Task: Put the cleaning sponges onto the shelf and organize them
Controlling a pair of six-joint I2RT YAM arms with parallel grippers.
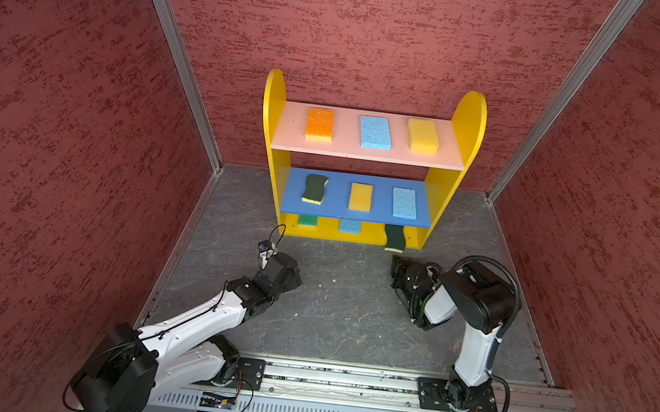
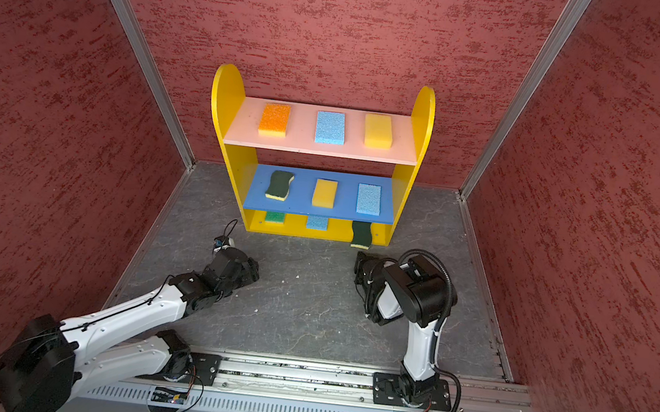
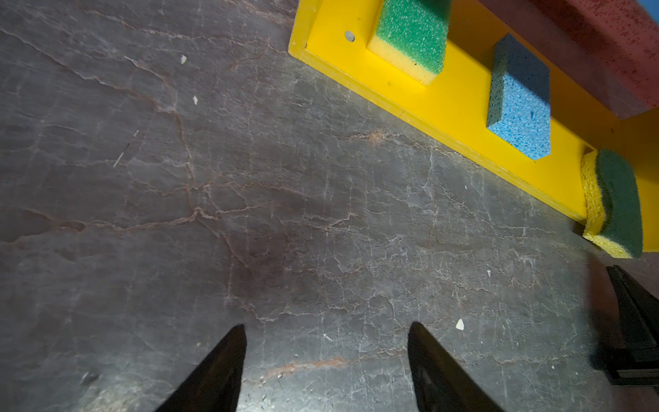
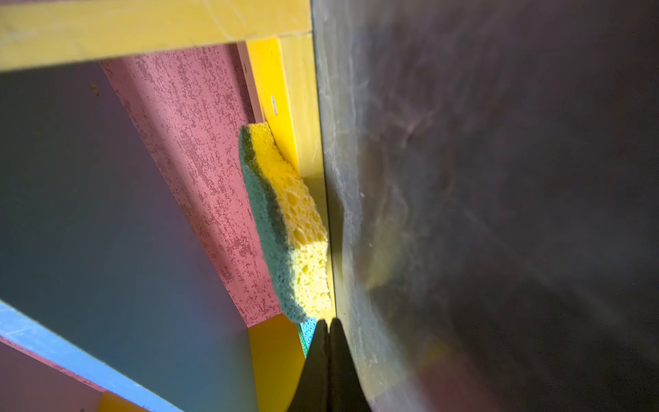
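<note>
At the right end of the yellow base (image 1: 371,236) of the shelf (image 1: 469,117), a wavy scourer (image 1: 395,239) is found lying green face up, its front end projecting past the base's front edge. Beside it on the same base, a light blue sponge (image 1: 350,226) and a green-topped sponge (image 1: 308,220) are set further back, partly hidden under the blue middle board (image 1: 337,201). Three sponges are seen in a row on that board and three more on the pink upper board (image 1: 344,135), all spaced apart. No sponge is seen on the grey tabletop (image 1: 330,307).

The right gripper (image 4: 327,325) is positioned low, just in front of the projecting scourer, its jaws pressed together and nothing held. Contact with the foam cannot be confirmed. The left gripper (image 3: 327,325) is held over bare tabletop in front of the shelf's left part, its jaws apart and empty.

The step in hand is judged to be the last tidying: placement is complete, and only this scourer is out of line. The next move is judged to call for a gentle push by the closed jaws, straight toward the back, until the scourer is level with its two neighbours. The push should be kept low and light, since the foam may skew.
</note>
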